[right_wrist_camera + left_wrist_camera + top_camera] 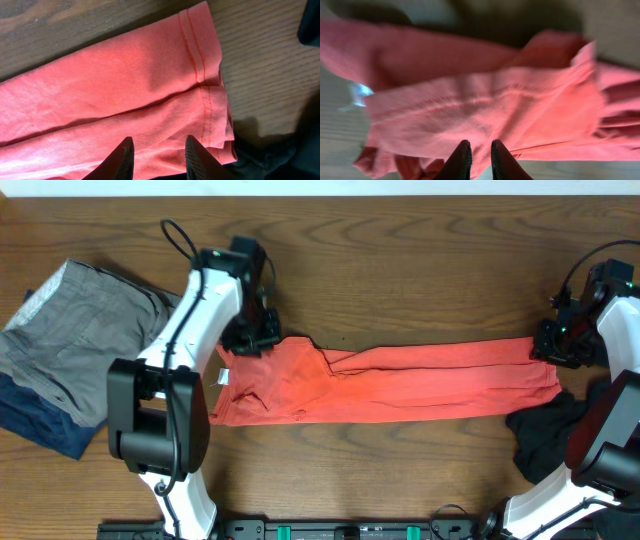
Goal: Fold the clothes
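Red cloth [125, 90] under part-open right tool [160, 157]

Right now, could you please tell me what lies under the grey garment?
A blue garment shows beneath the lower edge of the grey garment. How far it runs underneath, and whether anything else lies there, is covered.

The left wrist view is blurred: the orange garment [485, 100] overruns its edges, its white tag [357, 95] unreadable. Overhead, the left hand [255, 335] hides the garment's far-left corner; the right arm [605, 430] covers part of the black cloth [540, 432].
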